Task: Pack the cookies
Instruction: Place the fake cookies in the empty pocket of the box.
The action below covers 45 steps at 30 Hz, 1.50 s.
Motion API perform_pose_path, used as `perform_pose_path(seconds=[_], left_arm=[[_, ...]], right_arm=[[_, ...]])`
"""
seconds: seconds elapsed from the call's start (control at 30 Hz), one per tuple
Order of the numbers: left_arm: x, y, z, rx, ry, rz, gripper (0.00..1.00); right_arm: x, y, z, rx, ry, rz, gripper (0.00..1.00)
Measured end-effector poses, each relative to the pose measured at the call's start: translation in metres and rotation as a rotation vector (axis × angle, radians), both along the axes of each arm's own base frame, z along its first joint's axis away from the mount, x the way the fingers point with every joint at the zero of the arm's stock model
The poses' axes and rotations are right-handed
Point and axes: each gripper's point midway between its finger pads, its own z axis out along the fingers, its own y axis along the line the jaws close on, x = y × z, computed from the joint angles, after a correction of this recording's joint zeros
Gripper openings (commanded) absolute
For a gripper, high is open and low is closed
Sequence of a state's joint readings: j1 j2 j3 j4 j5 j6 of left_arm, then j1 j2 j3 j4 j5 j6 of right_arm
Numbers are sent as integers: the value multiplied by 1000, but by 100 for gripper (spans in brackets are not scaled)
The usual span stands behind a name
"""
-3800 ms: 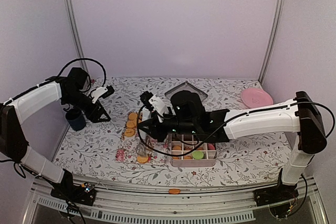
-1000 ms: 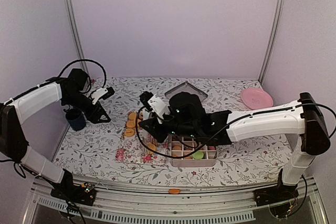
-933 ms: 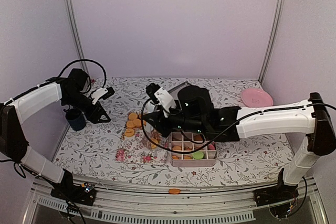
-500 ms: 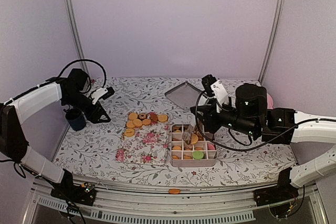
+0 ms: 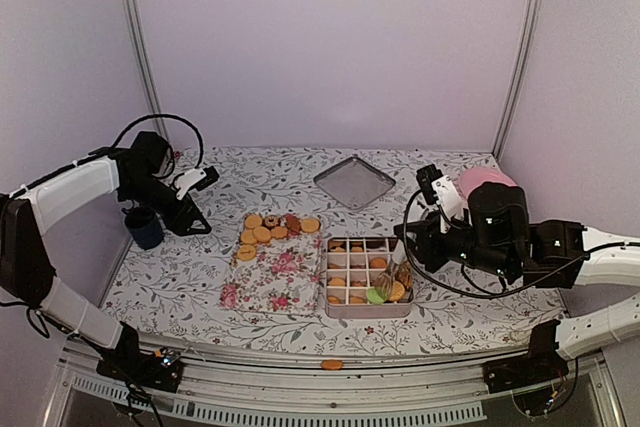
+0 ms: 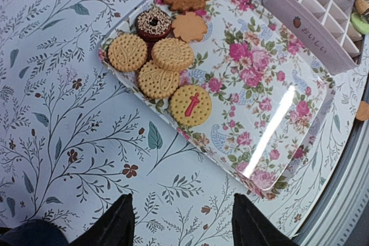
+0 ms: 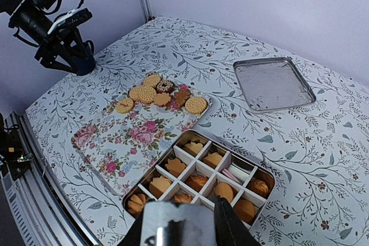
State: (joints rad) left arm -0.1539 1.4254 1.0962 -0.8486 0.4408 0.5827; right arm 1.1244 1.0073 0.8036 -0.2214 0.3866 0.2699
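Several round cookies (image 5: 270, 228), mostly golden, lie at the far end of a floral tray (image 5: 270, 282); they also show in the left wrist view (image 6: 167, 61) and the right wrist view (image 7: 155, 93). A divided tin box (image 5: 367, 311) right of the tray holds several cookies in its compartments (image 7: 153, 166). My right gripper (image 5: 402, 269) hangs over the box's near right part, shut on a shiny grey thing (image 7: 180, 226) that I cannot identify. My left gripper (image 5: 190, 215) is open and empty above the cloth left of the tray (image 6: 183, 223).
A blue cup (image 5: 145, 227) stands by the left gripper. A silver lid (image 5: 353, 183) lies at the back centre. A pink plate (image 5: 485, 183) sits behind the right arm. One orange cookie (image 5: 331, 364) lies on the front rail.
My right arm has swung back from over the floral tray to the right and now holds its gripper over the box. The left arm has not moved.
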Motion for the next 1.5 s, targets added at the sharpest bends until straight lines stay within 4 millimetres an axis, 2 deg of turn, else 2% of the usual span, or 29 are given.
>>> perform_pose_path(seconds=[0.07,0.17,0.7,0.93,1.27,1.5], left_arm=[[0,0,0,0,0,0,58],[0,0,0,0,2,0,58],[0,-2,-5,-10,21,-5,58],[0,-3,-4,-15,23,-4,58],[0,-3,-4,-17,25,-1,58],[0,-4,-4,-21,25,-2,58]], right_arm=[[0,-1,-5,-5,10,-5,29],[-1,-4,-5,7,16,-13,32],[-2,-8,-6,-10,4,-8,39],[1,-7,0,-33,-21,-9,36],[7,-11,28,-47,-89,-37,32],[9,-11,28,-81,-100,-33,29]])
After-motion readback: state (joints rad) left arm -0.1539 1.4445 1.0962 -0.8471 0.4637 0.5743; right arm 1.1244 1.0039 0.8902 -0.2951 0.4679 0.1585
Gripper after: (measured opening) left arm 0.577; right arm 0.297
